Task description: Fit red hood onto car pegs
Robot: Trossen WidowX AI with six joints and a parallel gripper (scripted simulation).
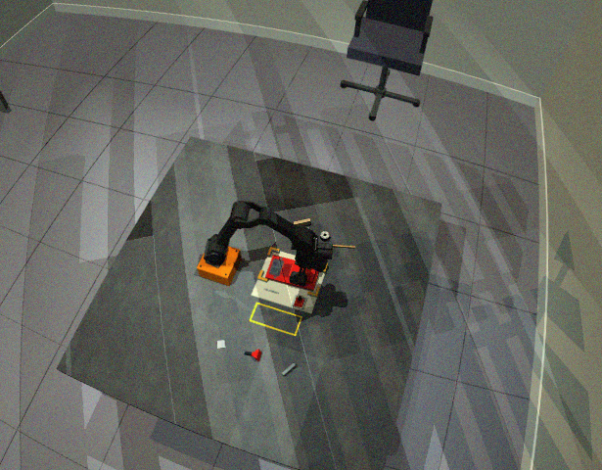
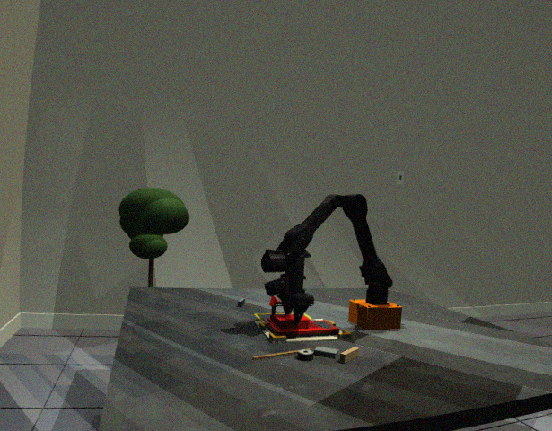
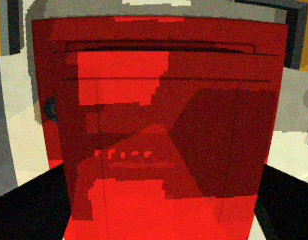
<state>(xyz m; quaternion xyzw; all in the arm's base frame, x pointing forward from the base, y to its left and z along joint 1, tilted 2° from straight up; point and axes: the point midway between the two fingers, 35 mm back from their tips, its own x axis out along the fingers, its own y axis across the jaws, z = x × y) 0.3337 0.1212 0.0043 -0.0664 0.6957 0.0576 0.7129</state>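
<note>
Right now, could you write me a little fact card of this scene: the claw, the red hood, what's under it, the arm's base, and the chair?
claw: shut on the hood, fingers at either side
hood: red, over the car chassis
pegs in holes: cannot tell, hidden from view
under the car: pale board with orange corner pieces
arm base: orange block
chair: dark, on the floor, away from the arm
left to do: apparently let go and withdraw
</note>
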